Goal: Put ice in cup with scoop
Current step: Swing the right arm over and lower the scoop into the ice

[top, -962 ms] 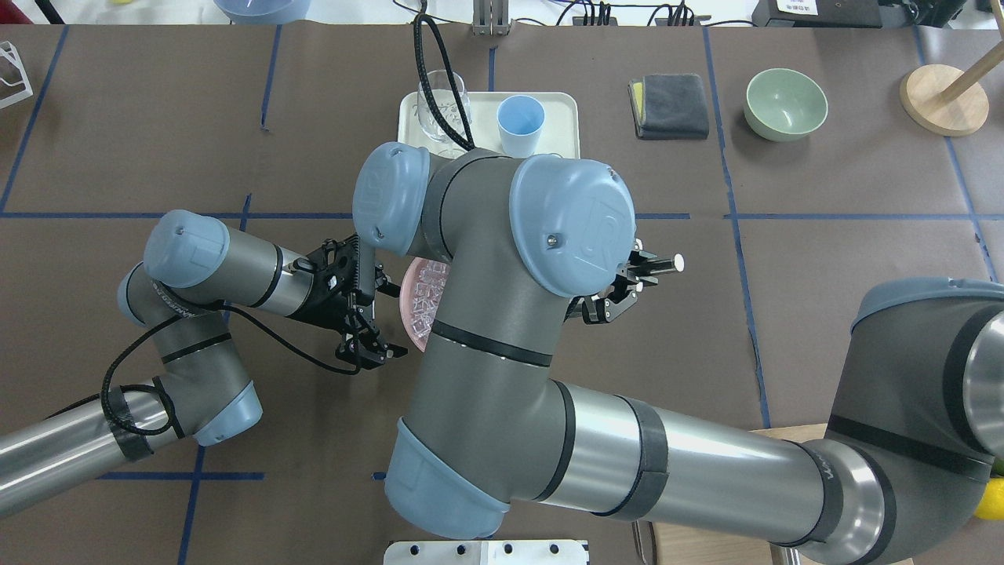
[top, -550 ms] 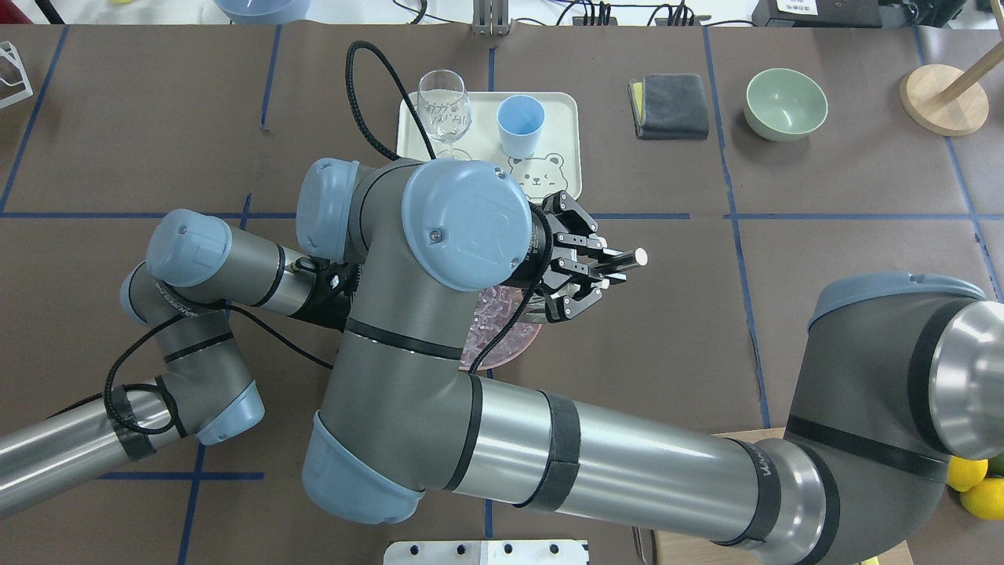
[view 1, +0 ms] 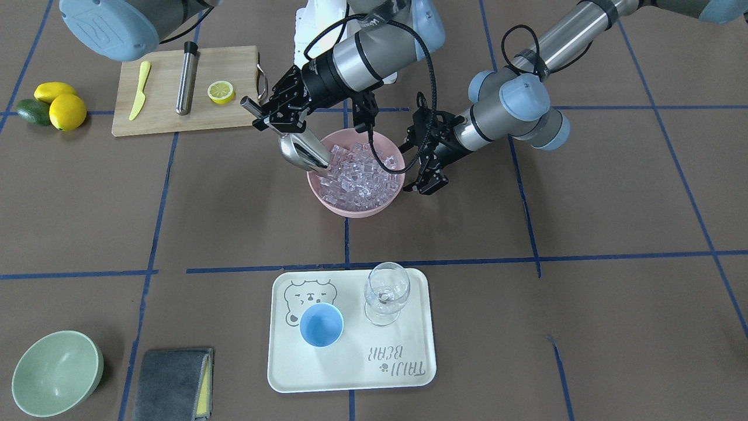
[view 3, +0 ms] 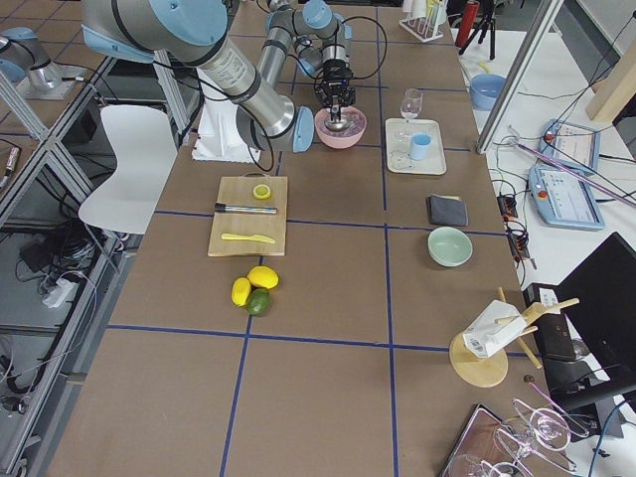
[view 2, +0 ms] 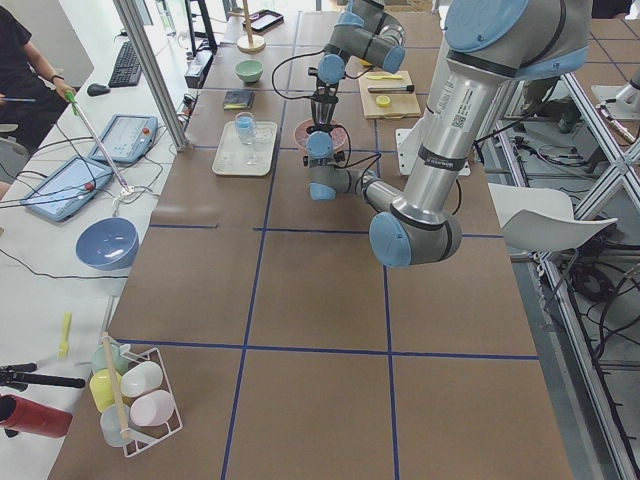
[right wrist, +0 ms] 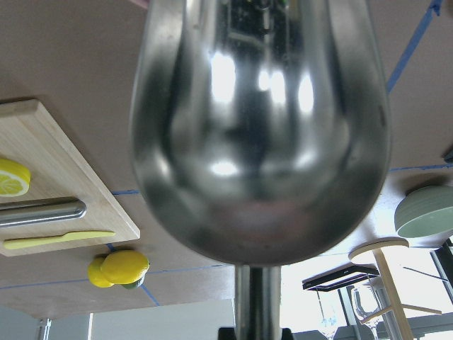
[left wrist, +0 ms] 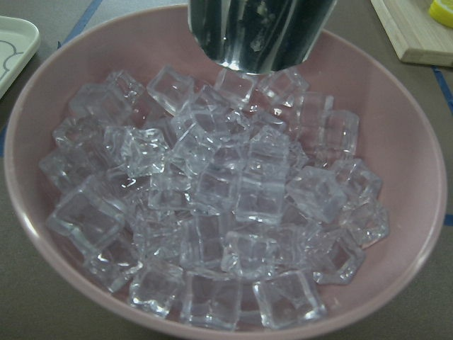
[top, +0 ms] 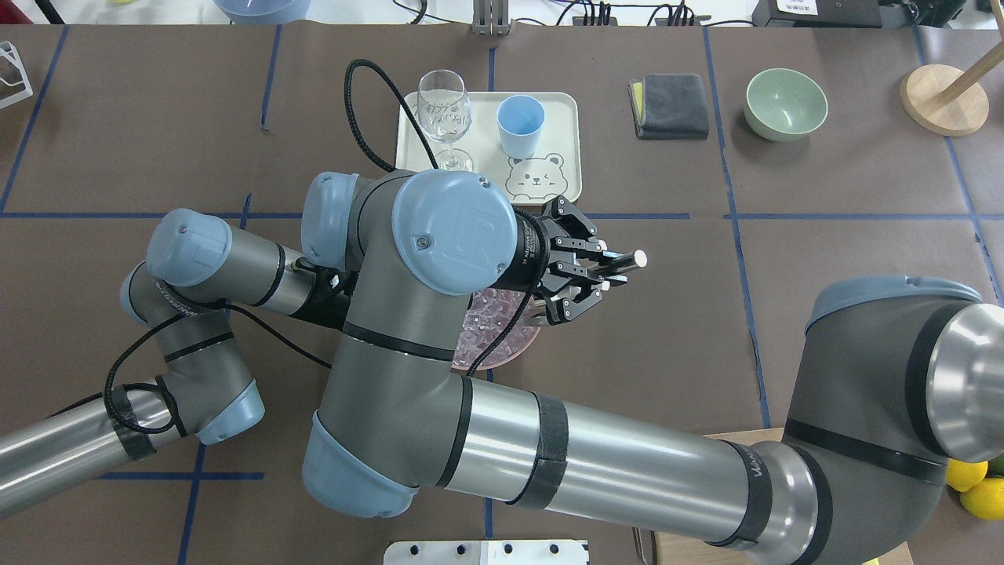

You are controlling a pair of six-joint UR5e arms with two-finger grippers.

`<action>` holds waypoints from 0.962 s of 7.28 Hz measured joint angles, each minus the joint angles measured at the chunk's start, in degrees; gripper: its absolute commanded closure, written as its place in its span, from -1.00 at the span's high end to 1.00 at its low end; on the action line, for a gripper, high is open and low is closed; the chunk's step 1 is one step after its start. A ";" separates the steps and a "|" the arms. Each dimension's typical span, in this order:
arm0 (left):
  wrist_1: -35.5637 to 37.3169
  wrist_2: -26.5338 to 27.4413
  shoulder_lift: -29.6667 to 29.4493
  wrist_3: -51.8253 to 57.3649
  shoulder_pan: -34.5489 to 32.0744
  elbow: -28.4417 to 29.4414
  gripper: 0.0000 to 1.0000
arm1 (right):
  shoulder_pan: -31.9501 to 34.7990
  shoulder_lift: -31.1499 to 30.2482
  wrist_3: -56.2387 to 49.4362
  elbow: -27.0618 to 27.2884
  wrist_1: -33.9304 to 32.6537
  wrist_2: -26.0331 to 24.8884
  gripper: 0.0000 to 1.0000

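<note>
A pink bowl (view 1: 327, 199) at the table's middle is heaped with clear ice (view 1: 362, 178) cubes, which fill the left wrist view (left wrist: 212, 205). My right gripper (view 1: 277, 120) is shut on the rod handle of the silver scoop (view 1: 301, 152). The scoop tilts down with its mouth at the bowl's rim, touching the ice (left wrist: 258, 32). My left gripper (view 1: 429, 181) stands open just beside the bowl's opposite rim, holding nothing. The light-blue cup (view 1: 321, 325) stands upright on a cream tray (view 1: 403, 362), apart from both grippers.
A clear wine glass (view 1: 386, 292) shares the tray with the cup. Behind the bowl a wooden board (view 1: 163, 117) carries a steel cylinder (view 1: 187, 85), a yellow knife and a lemon half. A green bowl (view 1: 55, 371) and grey cloth (view 1: 172, 383) lie beyond.
My right arm has shifted, carrying the scoop slightly leftward and turning the wrist. The tray and wine glass are now less covered by it. The left arm has stayed put.
</note>
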 measured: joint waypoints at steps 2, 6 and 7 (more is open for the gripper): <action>-0.06 0.00 0.06 0.00 -0.02 0.01 1.00 | -0.57 -0.35 -0.04 -0.38 0.79 -0.10 -1.00; -0.09 0.00 0.00 0.00 -0.04 0.04 1.00 | -1.10 -0.82 -0.13 -0.68 3.11 -0.86 -1.00; -0.09 -0.02 -0.01 0.00 -0.04 0.03 1.00 | -1.12 -1.17 -0.13 -0.78 4.30 -0.90 -1.00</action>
